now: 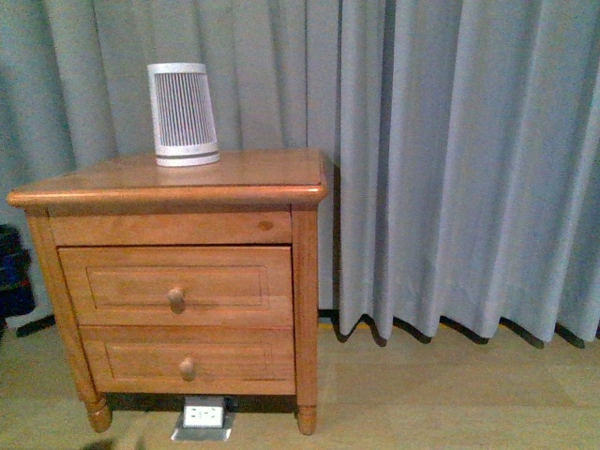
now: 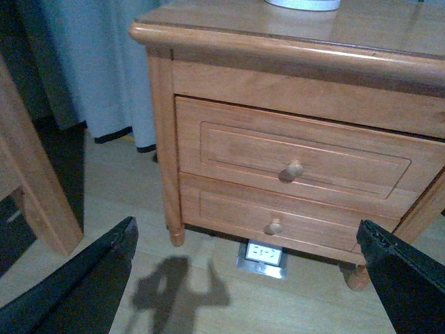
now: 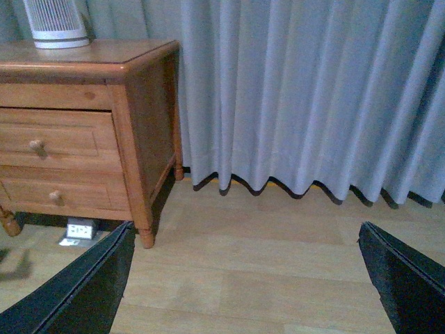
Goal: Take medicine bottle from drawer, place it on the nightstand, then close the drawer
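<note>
The orange-brown nightstand (image 1: 234, 178) stands at the left against grey curtains. Its upper drawer (image 1: 112, 281) is shut, with a round knob (image 1: 175, 298). The medicine bottle is out of view. Part of my left arm shows at the left edge of the front view. My left gripper (image 2: 250, 278) is open and empty, some way in front of the nightstand (image 2: 278, 83), facing the upper drawer (image 2: 229, 146) and its knob (image 2: 295, 169). My right gripper (image 3: 243, 278) is open and empty over bare floor, to the right of the nightstand (image 3: 139, 125).
A large white slatted cylinder (image 1: 183, 114) stands on the nightstand top. The lower drawer (image 1: 131, 361) is shut. A floor socket plate (image 1: 202, 418) lies under the nightstand. Grey curtains (image 1: 450, 159) hang behind. A wooden post (image 2: 31, 188) shows in the left wrist view.
</note>
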{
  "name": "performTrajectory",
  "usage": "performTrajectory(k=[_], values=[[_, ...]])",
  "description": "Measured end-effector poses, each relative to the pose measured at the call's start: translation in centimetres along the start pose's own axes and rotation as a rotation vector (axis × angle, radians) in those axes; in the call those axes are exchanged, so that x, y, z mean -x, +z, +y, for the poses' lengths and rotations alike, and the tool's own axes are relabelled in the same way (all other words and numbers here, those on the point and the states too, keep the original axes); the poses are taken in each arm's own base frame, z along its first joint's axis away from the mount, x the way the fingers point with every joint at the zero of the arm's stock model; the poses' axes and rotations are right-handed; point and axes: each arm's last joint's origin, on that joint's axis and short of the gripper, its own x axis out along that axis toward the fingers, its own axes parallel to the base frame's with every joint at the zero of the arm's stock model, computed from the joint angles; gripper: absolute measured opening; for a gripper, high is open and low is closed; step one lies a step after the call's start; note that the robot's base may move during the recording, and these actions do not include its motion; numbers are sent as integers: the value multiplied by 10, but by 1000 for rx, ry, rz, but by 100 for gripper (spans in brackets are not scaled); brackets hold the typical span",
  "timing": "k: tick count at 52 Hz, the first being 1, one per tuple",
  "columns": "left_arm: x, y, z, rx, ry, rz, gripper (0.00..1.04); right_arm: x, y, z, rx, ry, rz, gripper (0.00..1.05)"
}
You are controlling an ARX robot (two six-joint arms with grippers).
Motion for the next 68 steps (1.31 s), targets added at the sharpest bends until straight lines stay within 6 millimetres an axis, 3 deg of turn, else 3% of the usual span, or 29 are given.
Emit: performTrajectory(k=[11, 14, 28, 37, 45, 68], values=[[-79, -9, -28, -7, -37, 10, 98, 0, 0, 0, 0, 0, 0, 98], [-112, -18, -40, -8, -52, 6, 98, 0, 0, 0, 0, 0, 0, 98], [-192, -58, -73, -69, -157, -11, 98, 0, 0, 0, 0, 0, 0, 98], [-217, -90, -82, -142, -207, 2, 98, 0, 0, 0, 0, 0, 0, 98], [-238, -110, -76, -155, -197, 23, 98, 0, 0, 0, 0, 0, 0, 98], [-275, -119, -63, -165, -176, 26, 98, 0, 0, 0, 0, 0, 0, 98]])
